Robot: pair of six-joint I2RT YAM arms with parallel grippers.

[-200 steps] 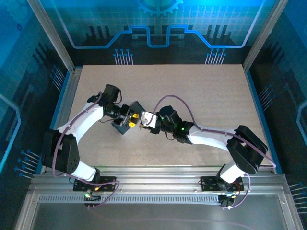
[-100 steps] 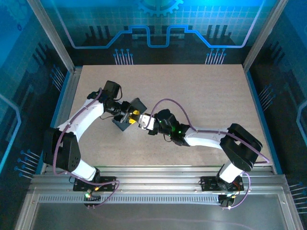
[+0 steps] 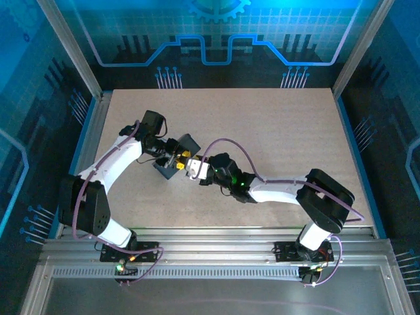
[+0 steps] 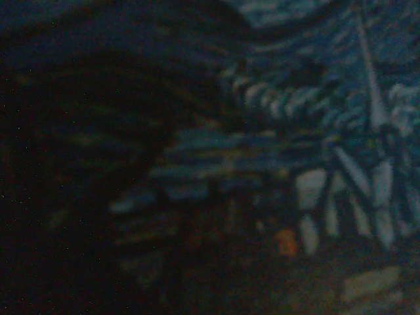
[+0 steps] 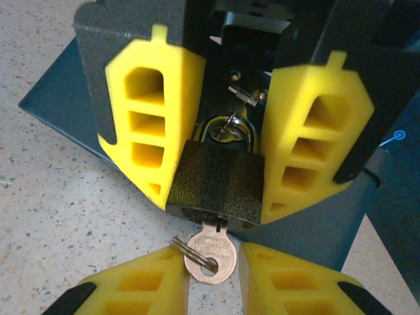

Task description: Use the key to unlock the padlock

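Padlock (image 5: 220, 180) hemmed tight between fingers of left gripper (image 3: 176, 159), no passage either side, key (image 5: 210, 257) head filling the narrow gap of right gripper (image 5: 213, 292), dark box (image 3: 168, 173) close behind, surface (image 3: 289, 125) open far and right.

The left wrist view is dark and blurry, so nothing there can be made out. The blade of the key (image 5: 209, 254) is hidden inside the padlock (image 5: 216, 184). The right gripper (image 5: 213, 266) is cut off by the bottom edge.
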